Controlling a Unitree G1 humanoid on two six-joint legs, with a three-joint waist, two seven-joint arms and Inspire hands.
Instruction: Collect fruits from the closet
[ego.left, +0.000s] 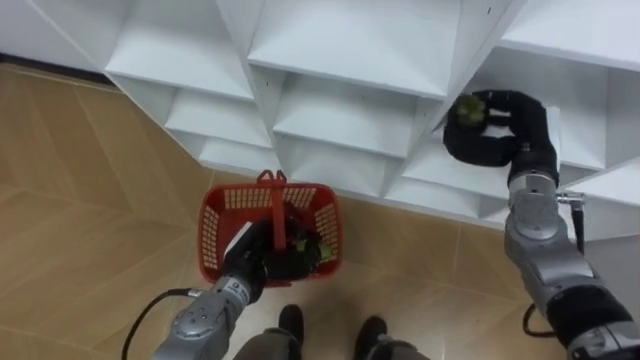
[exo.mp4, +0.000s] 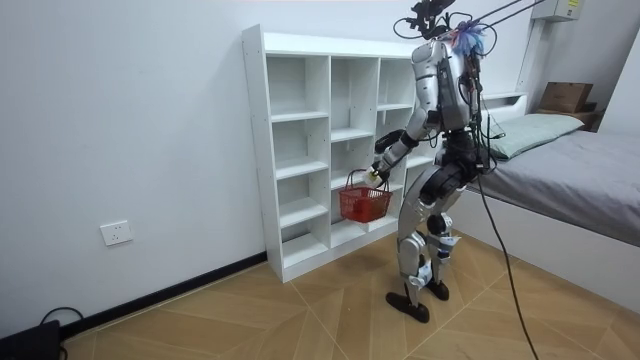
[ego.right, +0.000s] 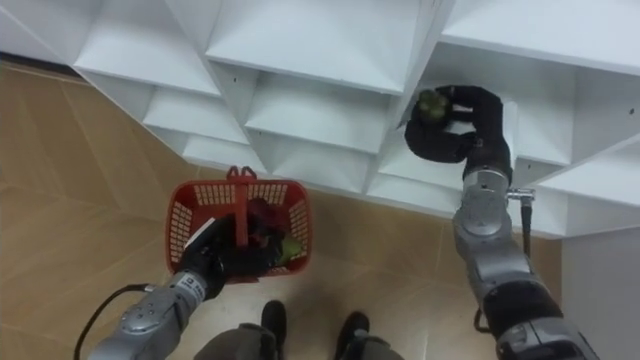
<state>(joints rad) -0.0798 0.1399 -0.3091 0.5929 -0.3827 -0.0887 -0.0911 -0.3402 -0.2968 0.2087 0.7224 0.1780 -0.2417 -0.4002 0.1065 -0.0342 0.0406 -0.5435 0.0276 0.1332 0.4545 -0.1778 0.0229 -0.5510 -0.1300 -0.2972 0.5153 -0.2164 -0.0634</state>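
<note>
At two o'clock my right hand (ego.left: 497, 128) grips a green fruit (ego.left: 465, 112) in the closet (ego.left: 340, 112); next, I judge, it goes into the red basket (ego.left: 213, 235) my left hand (ego.left: 262, 256) holds at seven o'clock.

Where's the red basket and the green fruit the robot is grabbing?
red plastic basket (ego.left: 212, 240), left eye view, on its left mesh wall.
round green fruit (ego.left: 465, 112), left eye view, on its visible middle.
</note>
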